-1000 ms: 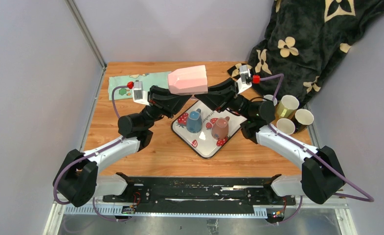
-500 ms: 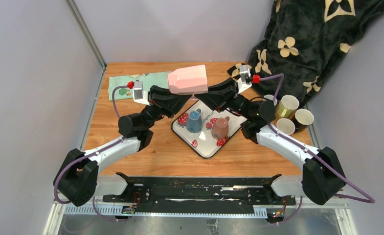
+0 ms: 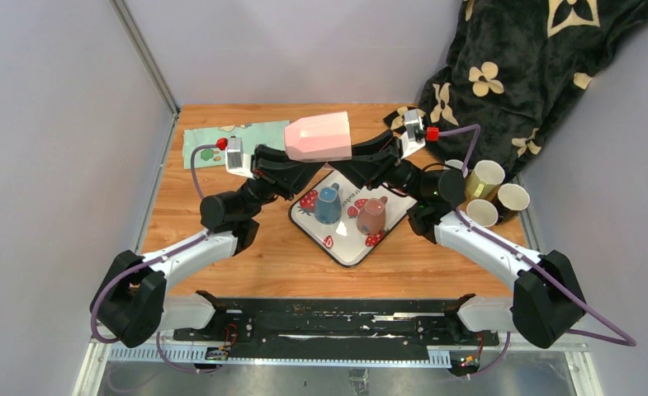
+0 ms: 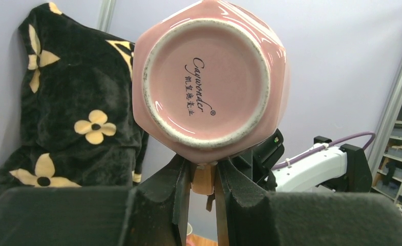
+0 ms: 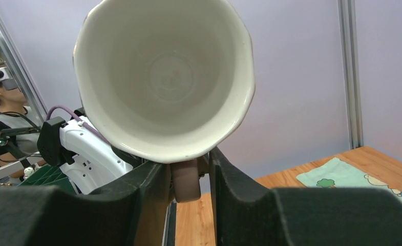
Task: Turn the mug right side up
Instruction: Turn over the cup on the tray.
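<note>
One mug (image 3: 318,136) was held on its side in the air above the tray (image 3: 347,249), between two arms.

One cloth (image 3: 209,136) was seen at the far left. The left arm (image 3: 188,247) was stretched up and inward, elbow bent, and the left gripper (image 4: 204,169) was clamped on the handle (image 4: 203,182) below the mug's base. Two small cups, blue (image 3: 328,204) and brown (image 3: 372,215), were stood on the one tray. The right arm (image 3: 485,247) was raised in a mirrored pose. The right gripper (image 5: 188,179) was set astride the handle below the mug's mouth, with a thin gap seen on one side, so a grip could not be told. Four cups (image 3: 487,177) were counted mouth up beside that arm, near one blanket (image 3: 518,58).
</note>
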